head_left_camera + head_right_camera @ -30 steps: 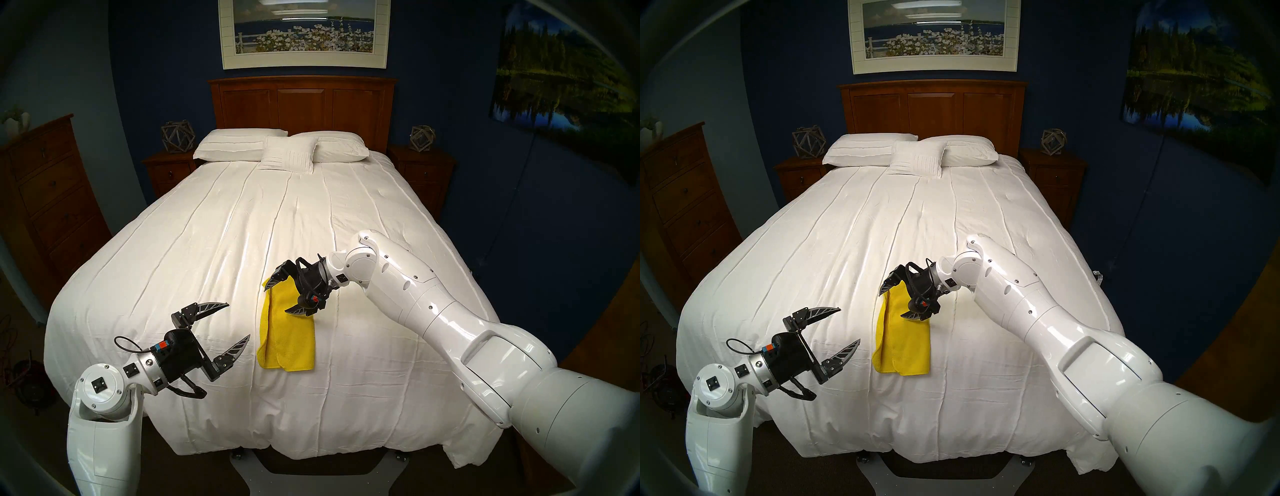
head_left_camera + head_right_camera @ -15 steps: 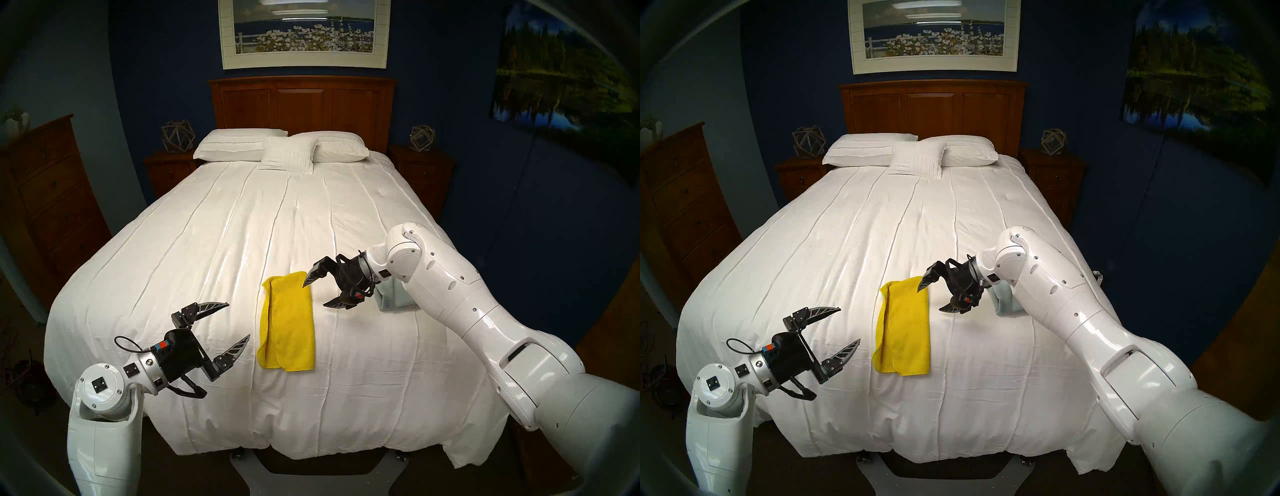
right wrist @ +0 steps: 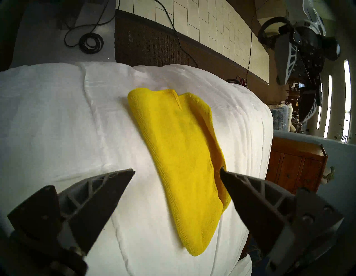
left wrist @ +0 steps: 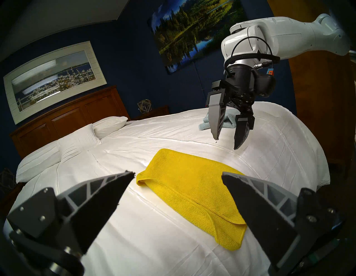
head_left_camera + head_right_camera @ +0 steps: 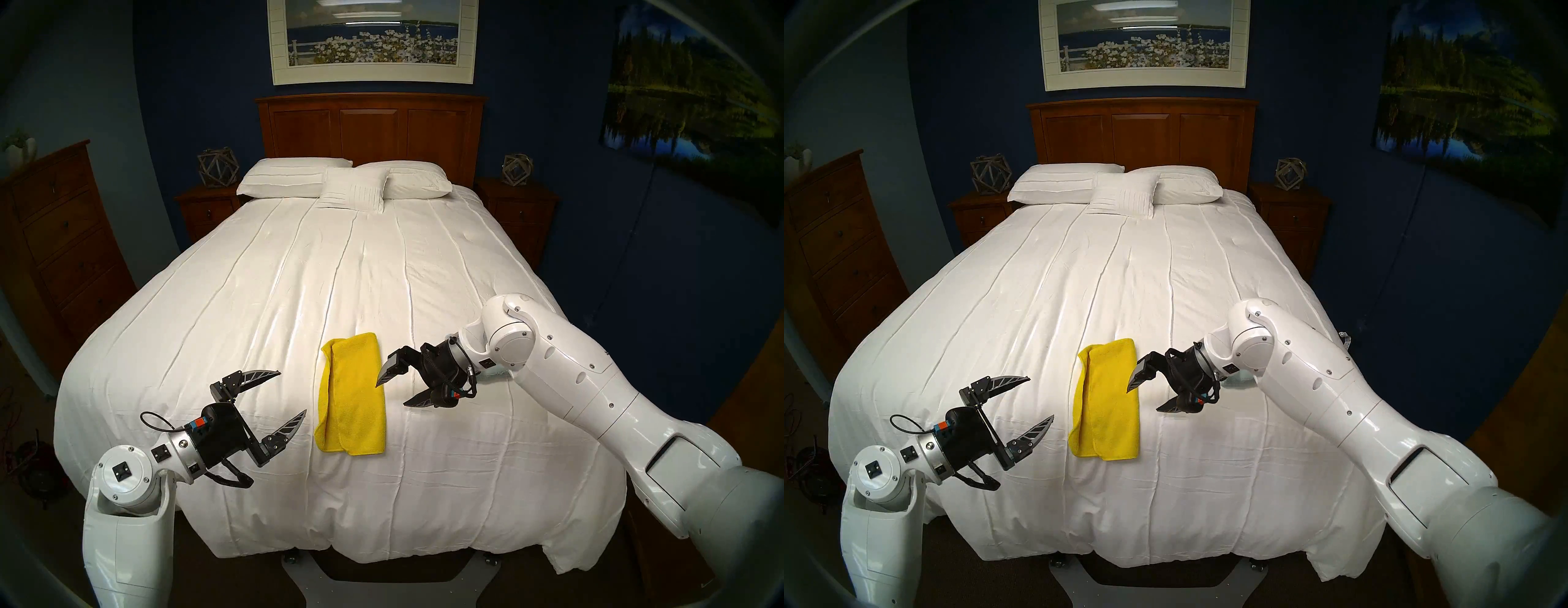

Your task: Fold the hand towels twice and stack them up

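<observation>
Near the foot of the bed, on the white bedspread (image 5: pixel 297 297), the yellow towel (image 5: pixel 354 395) is laid as a long strip, folded once lengthwise by the look of the doubled hem visible along one long side in the left wrist view. It is placed centrally between both arms, presumably so either hand can reach it.

Right hand (image 5: pixel 396 392) is held just above the towel's right long edge, fingers spread, nothing grasped. In the right wrist view one fingertip (image 3: pixel 223 171) overlaps the yellow cloth; contact cannot be confirmed.

Left hand (image 5: pixel 288 395) is parked just left of the towel, fingers wide apart, empty, above the bedspread. Likely kept clear until a second corner must be pinned or lifted.

Grey-blue towel (image 4: pixel 229 121) is seen behind the right hand in the left wrist view, lying on the bedspread well right of the yellow one, already bunched or folded; its fold count cannot be read. In the head views it is almost fully hidden by the right arm.

Judgement: second fold of yellow pending, stacking not done.
</observation>
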Available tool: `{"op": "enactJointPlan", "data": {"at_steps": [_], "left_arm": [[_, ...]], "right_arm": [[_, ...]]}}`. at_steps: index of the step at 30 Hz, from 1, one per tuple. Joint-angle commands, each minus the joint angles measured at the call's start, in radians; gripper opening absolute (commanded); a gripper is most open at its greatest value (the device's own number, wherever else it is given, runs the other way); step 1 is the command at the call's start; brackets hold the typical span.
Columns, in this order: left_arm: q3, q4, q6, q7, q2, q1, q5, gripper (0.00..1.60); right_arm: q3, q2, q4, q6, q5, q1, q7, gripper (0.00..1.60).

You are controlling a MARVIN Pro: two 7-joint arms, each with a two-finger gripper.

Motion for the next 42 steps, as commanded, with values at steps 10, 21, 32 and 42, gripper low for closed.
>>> {"op": "enactJointPlan", "data": {"at_steps": [10, 21, 32, 42], "left_arm": [[-0.003, -0.017, 0.000, -0.004, -0.001, 0.001, -0.003, 1.60], [-0.004, -0.017, 0.000, -0.006, -0.003, -0.001, -0.002, 1.60], [-0.006, -0.020, 0.003, -0.008, -0.005, 0.001, -0.001, 1.60], [-0.007, -0.021, 0.003, -0.010, -0.007, 0.000, 0.000, 1.60]], "right_arm": [[-0.004, 0.158, -0.235, 0.045, 0.102, -0.044, 0.043, 1.60], [-0.080, 0.048, -0.394, 0.191, 0.017, -0.117, 0.058, 1.60], [-0.092, 0.066, -0.429, 0.298, -0.215, -0.148, 0.053, 1.60], [-0.101, 0.026, -0.386, 0.300, -0.246, -0.162, 0.015, 1.60]]}}
